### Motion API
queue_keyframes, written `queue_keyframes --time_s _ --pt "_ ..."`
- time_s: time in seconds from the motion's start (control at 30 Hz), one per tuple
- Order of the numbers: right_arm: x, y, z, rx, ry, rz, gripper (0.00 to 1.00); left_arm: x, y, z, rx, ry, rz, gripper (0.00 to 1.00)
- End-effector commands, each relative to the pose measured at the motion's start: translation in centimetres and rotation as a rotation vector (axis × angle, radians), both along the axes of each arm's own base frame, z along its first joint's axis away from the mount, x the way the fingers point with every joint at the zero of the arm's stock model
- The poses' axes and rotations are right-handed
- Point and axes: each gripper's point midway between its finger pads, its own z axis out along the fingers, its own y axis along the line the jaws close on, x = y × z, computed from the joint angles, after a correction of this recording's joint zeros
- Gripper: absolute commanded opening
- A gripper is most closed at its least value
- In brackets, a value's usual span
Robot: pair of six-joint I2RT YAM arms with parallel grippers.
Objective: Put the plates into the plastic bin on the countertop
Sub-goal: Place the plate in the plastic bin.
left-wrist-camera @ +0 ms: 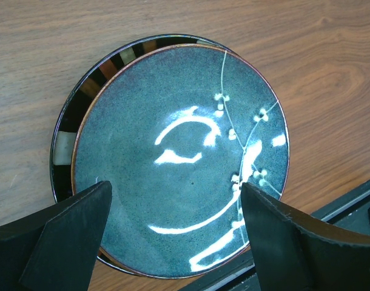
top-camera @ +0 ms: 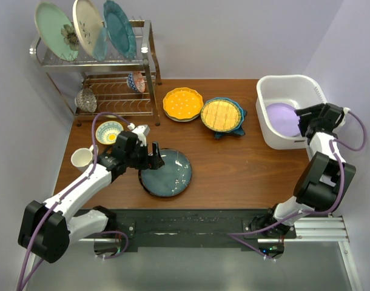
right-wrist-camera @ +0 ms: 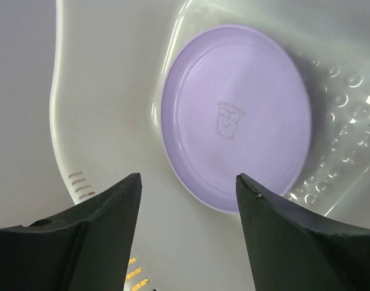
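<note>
The white plastic bin [top-camera: 276,91] stands at the table's right edge with a plain lilac plate [top-camera: 281,119] lying inside it. My right gripper [top-camera: 302,121] hangs open just above that lilac plate [right-wrist-camera: 233,115], nothing between its fingers [right-wrist-camera: 188,176]. Near the front, a blue-grey glazed plate [top-camera: 167,173] rests on a plate with a dark striped rim [left-wrist-camera: 88,85]. My left gripper [top-camera: 153,159] is open over the glazed plate's [left-wrist-camera: 179,145] left edge, its fingertips [left-wrist-camera: 174,185] apart and holding nothing. A yellow scalloped plate [top-camera: 182,103] and a yellow gridded plate [top-camera: 221,115] on a blue star-shaped one [top-camera: 239,126] lie mid-table.
A chrome wire rack [top-camera: 145,60] at the back left holds three upright plates [top-camera: 88,27]. A small patterned bowl [top-camera: 109,131] and a white cup [top-camera: 82,159] sit close to my left arm. Walls close in on the left and right.
</note>
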Motion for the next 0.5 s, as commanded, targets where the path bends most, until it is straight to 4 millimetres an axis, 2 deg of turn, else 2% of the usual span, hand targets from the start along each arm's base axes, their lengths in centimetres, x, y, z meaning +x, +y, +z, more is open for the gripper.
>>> queue_keyframes --time_s 0.0,0.23,0.47 --pt "-0.2 0.4 0.2 -0.007 0.025 0.032 0.74 0.2 -0.5 0.6 -0.014 -0.039 -0.031 0.92" --pt "0.1 1.0 1.6 -0.001 -0.009 0.062 0.78 0.2 -0.5 0.8 -0.015 -0.046 -0.030 0.92" --pt "1.0 2.4 4.4 -0.006 -0.077 0.129 0.79 0.3 -0.4 0.9 -0.009 -0.052 -0.022 0.92"
